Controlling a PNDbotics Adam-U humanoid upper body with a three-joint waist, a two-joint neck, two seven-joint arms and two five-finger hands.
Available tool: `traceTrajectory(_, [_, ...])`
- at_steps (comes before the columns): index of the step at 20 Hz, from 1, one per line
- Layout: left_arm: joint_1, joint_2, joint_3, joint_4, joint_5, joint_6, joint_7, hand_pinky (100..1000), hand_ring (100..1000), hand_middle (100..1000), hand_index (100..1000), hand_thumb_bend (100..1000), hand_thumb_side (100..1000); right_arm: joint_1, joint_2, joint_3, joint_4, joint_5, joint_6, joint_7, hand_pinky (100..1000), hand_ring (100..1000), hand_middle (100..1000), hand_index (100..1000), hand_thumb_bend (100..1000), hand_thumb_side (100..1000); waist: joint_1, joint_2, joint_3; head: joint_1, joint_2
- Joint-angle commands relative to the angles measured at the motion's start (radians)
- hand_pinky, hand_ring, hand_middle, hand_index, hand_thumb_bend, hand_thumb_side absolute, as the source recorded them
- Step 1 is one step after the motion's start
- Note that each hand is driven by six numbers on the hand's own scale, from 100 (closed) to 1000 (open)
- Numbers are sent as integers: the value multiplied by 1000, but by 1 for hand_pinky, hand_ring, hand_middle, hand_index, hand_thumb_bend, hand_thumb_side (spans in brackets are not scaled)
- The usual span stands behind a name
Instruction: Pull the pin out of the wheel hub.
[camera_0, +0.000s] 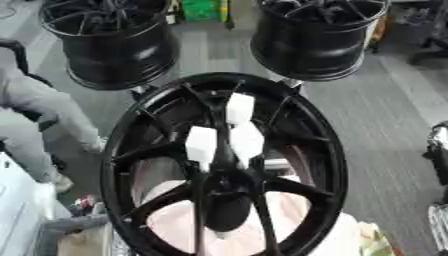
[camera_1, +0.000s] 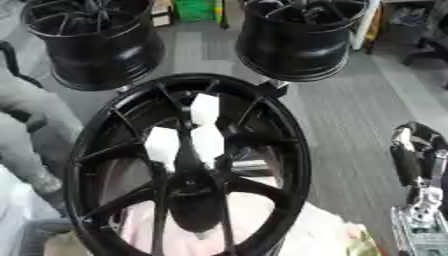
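Wheel hub (camera_0: 223, 165), black and multi-spoked, is seen standing close before the camera, its rim forming a wide oval whose long axis runs from left to right of the view, its open face turned toward the viewer. Three white blocks (camera_0: 238, 107) are seen through the spokes above the centre. The pin cannot be made out, and no writing or brand can be read anywhere. Pale pink material (camera_0: 289, 210) is seen through the lower spokes. Two more black wheels (camera_0: 109, 42) are placed beyond on grey floor (camera_0: 385, 115). At the right edge a black and silver right hand (camera_1: 418, 150) is shown; whether its fingers are open cannot be told.
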Motion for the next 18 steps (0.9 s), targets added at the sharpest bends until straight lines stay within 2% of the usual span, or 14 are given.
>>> traceTrajectory(1, [1, 28, 27, 1, 2, 5, 65, 847, 828, 879, 921, 339, 623, -7, -13, -7, -13, -4, -2, -3, 501, 632, 674, 735, 100, 527, 0, -10, 1, -2, -2])
traceTrajectory(3, [16, 25, 42, -9, 45, 6, 73, 831, 803, 847, 904, 252, 576, -7, -12, -7, -13, -4, -2, -3, 501, 632, 674, 735, 100, 527, -1, -10, 2, -2, -2])
traceTrajectory(6, [49, 13, 68, -52, 176, 6, 55, 810, 770, 807, 871, 100, 578, -7, -12, -9, -13, -4, -2, -4, 501, 632, 674, 735, 100, 525, -2, -10, 3, -3, -2])
traceTrajectory(8, [77, 6, 83, -104, 302, 7, 16, 804, 760, 795, 859, 100, 586, -8, -13, -10, -14, -3, -2, -5, 501, 632, 674, 735, 100, 525, -3, -9, 4, -4, -2])
traceTrajectory(12, [146, -23, 111, -250, 599, 32, -91, 775, 712, 746, 812, 100, 664, -13, -19, -15, -16, 0, 0, -8, 502, 633, 674, 736, 100, 522, -6, -7, 8, -7, -2])
traceTrajectory(15, [199, -53, 141, -388, 797, 95, -161, 765, 688, 722, 791, 100, 694, -20, -32, -18, -20, 5, 5, -8, 502, 632, 674, 736, 100, 519, -12, -5, 13, -11, -2])
traceTrajectory(18, [252, -95, 173, -532, 926, 174, -215, 761, 678, 712, 783, 100, 711, -31, -45, -25, -26, 10, 12, -12, 502, 632, 674, 736, 100, 517, -18, -3, 18, -15, -2])
